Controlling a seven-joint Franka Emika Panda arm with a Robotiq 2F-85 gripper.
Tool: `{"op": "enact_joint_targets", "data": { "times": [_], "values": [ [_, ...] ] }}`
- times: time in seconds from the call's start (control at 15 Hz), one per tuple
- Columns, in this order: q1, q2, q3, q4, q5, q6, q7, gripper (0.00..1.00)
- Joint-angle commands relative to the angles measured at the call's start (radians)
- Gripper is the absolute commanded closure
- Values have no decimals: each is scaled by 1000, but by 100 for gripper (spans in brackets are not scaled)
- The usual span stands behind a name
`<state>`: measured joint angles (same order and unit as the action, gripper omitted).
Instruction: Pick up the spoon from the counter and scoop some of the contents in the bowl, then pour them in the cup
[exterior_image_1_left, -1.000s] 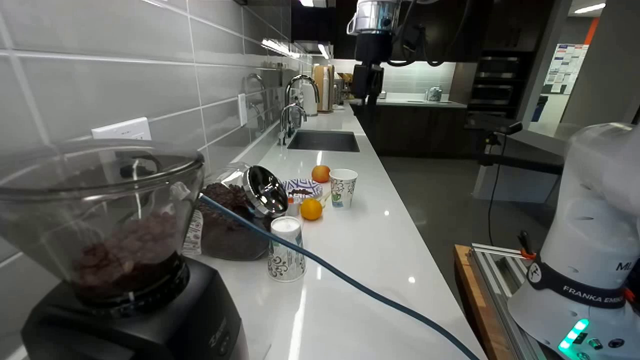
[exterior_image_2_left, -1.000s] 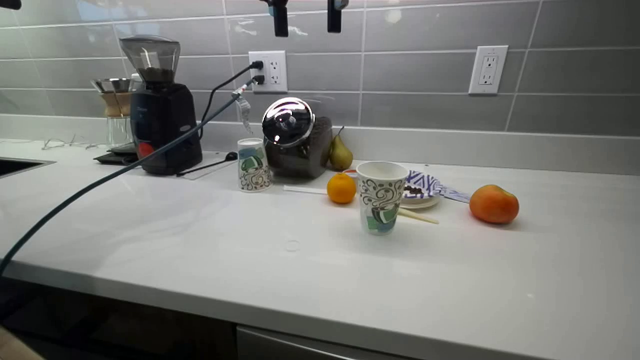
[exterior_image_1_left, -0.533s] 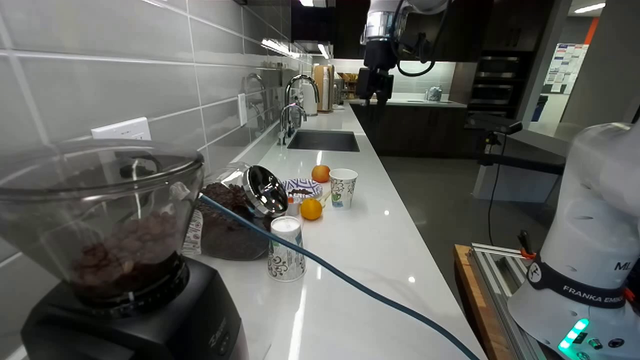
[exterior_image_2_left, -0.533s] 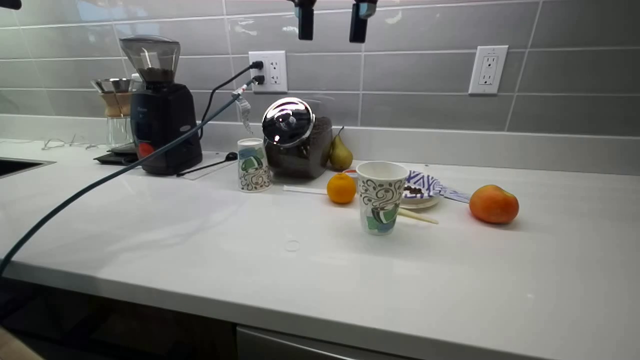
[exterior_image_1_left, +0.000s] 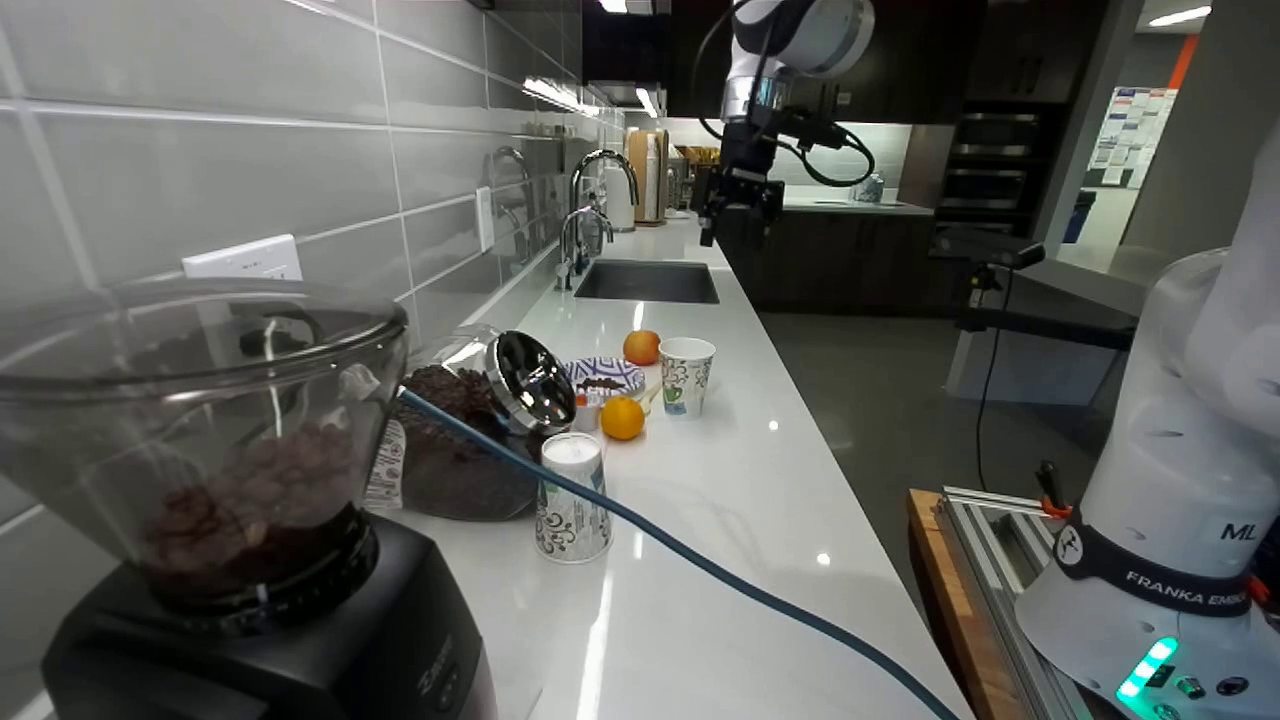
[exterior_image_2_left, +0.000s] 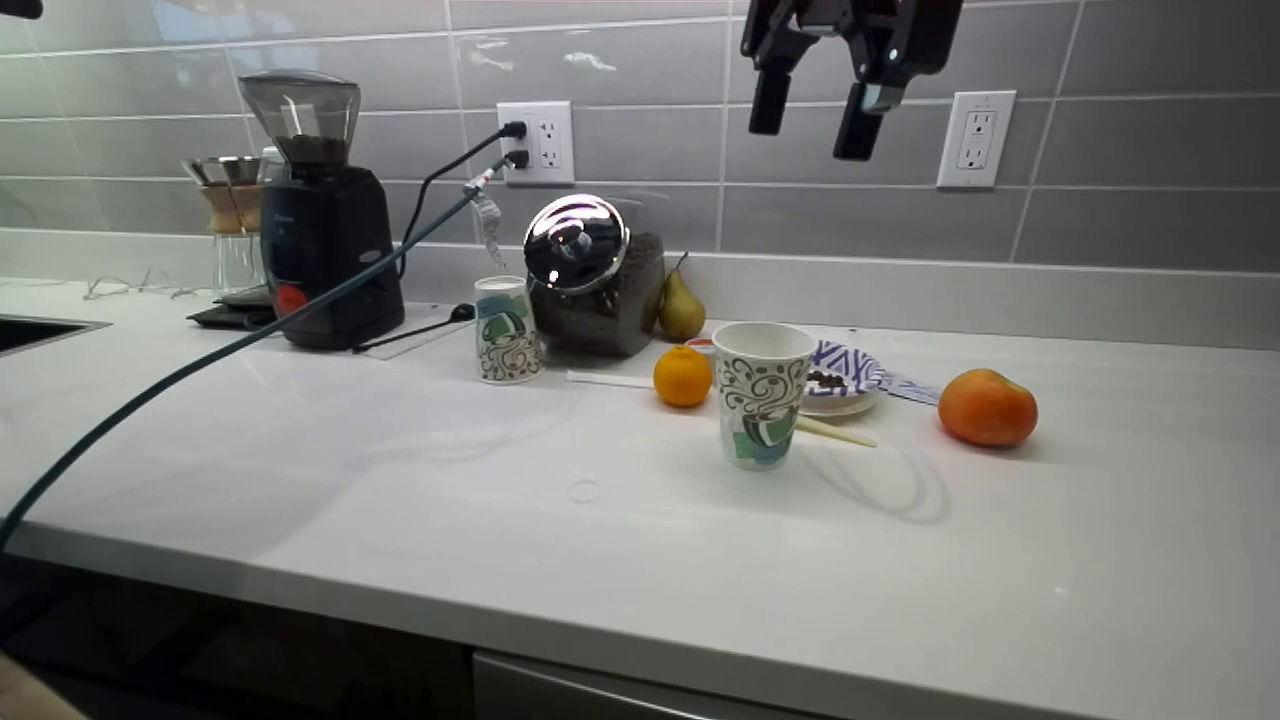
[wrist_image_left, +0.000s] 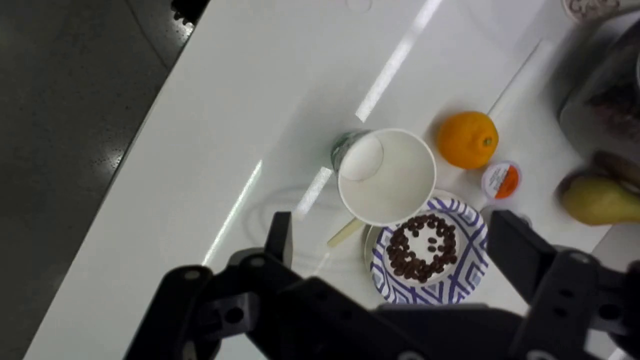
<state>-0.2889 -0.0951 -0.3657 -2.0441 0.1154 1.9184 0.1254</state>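
The white cup (exterior_image_2_left: 765, 395) with dark swirls and green markings stands upright on the counter, also seen in an exterior view (exterior_image_1_left: 686, 376) and the wrist view (wrist_image_left: 395, 175); it looks empty. The blue-and-white patterned bowl (wrist_image_left: 467, 240) is just behind it, with dark beans inside; the cup partly hides it in an exterior view (exterior_image_2_left: 850, 366). A pale handle (wrist_image_left: 346, 232) (exterior_image_2_left: 838, 432), seemingly the spoon's, sticks out beside the bowl; its other end is hidden. My gripper (exterior_image_2_left: 810, 142) is open and empty, high above cup and bowl, its fingers apart in the wrist view (wrist_image_left: 390, 225).
An orange (exterior_image_2_left: 683, 376), a small pod (wrist_image_left: 501, 180), a pear (exterior_image_2_left: 682, 306) and a reddish round fruit (exterior_image_2_left: 988, 408) lie near the bowl. A chrome-lidded jar (exterior_image_2_left: 600, 305), an upturned cup (exterior_image_2_left: 509, 332) and a black grinder (exterior_image_2_left: 325, 255) stand further along. A blue cable (exterior_image_1_left: 700, 558) crosses over the counter.
My gripper has moved right and lower in an exterior view and has tilted, coming over the cup and bowl side. It stays open. The things on the counter have not moved.
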Motion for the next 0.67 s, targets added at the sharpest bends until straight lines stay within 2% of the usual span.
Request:
{"op": "enact_joint_targets", "data": {
  "times": [0.0,0.13,0.33,0.4,0.6],
  "values": [
    [-17,43,12,42,39,-1,26,0],
    [-18,109,13,104,78,-1,55,0],
    [-19,139,14,130,84,-1,69,0],
    [-16,181,15,166,88,21,176,0],
    [-17,256,17,227,145,-10,325,0]
  ]
}}
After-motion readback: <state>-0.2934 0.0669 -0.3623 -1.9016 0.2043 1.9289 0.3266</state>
